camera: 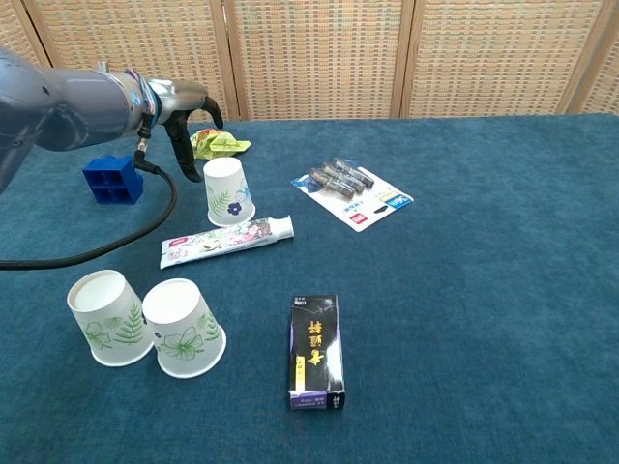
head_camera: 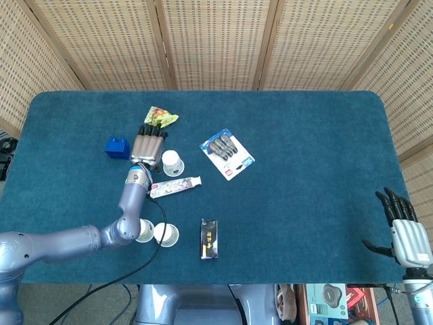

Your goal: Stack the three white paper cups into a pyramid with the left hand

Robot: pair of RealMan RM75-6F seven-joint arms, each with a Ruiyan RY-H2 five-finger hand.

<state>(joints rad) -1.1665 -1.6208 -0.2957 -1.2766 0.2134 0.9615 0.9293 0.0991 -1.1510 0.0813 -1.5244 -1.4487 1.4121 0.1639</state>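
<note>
Three white paper cups with leaf and flower prints stand upside down on the blue table. Two of them, one cup point(camera: 105, 318) and its neighbour point(camera: 184, 328), touch side by side near the front left; the head view shows them as cup point(head_camera: 143, 231) and cup point(head_camera: 166, 234). The third cup point(camera: 227, 192) point(head_camera: 173, 162) stands alone further back. My left hand point(head_camera: 148, 146) point(camera: 187, 111) hovers open just left of that third cup, fingers apart, holding nothing. My right hand point(head_camera: 403, 231) is open at the front right edge.
A toothpaste tube point(camera: 226, 240) lies between the lone cup and the pair. A blue block point(camera: 112, 180) sits at the left, a yellow-green wrapper point(camera: 217, 144) behind the cup, a battery pack point(camera: 354, 191) to its right, and a black box point(camera: 317, 351) in front.
</note>
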